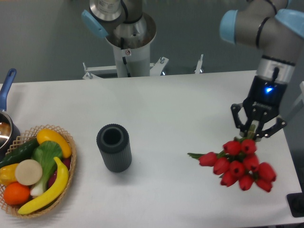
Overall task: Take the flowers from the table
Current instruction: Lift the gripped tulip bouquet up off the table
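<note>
fingers clamped on flowers stems | blooms hang over table | no legible writing

Small sticker on robot base, print too small to read.

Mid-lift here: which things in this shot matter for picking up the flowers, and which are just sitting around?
Part of the job:
- flowers, held by the stems
- gripper, shut on them
- table

Just lying about:
- dark ribbed cylinder, standing upright
- basket of fruit and vegetables at the left
- pot with blue handle, at the left edge
</note>
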